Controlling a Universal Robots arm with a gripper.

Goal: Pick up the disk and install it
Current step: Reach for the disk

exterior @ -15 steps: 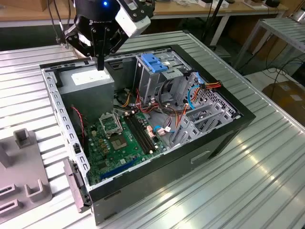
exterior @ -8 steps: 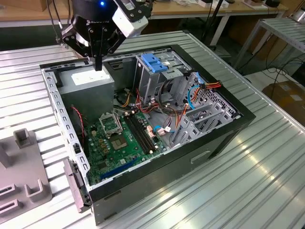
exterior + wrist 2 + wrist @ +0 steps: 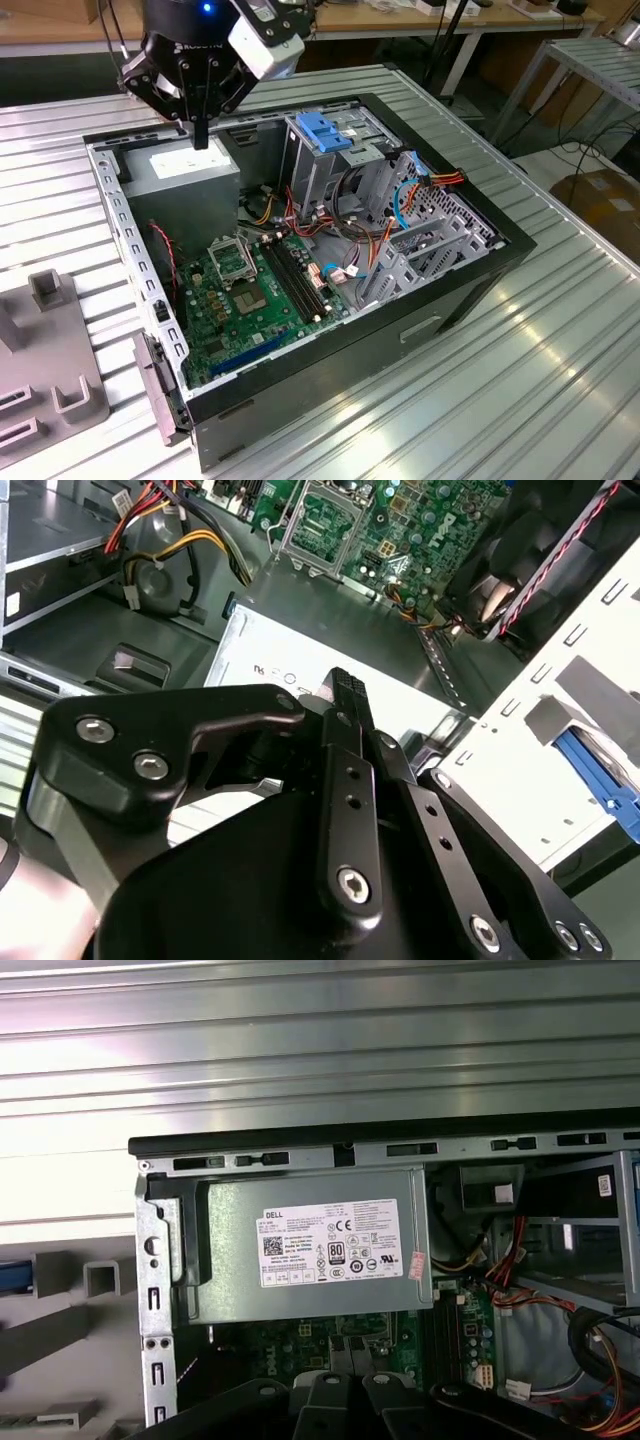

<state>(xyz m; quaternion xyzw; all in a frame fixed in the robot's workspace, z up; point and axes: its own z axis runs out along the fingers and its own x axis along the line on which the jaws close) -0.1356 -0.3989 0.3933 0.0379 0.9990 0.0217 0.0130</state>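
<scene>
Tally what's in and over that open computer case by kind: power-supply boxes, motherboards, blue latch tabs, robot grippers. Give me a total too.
Power-supply box: 1
Motherboard: 1
Blue latch tab: 1
Gripper: 1
Total: 4

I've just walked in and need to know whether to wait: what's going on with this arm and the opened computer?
A single robot arm is working over an open computer case lying on a ribbed metal table. Its gripper hangs above the grey power-supply box at one end of the case, fingers shut together and holding nothing. To the exterior view's right of that box stands the drive cage with its blue latch tab.
</scene>
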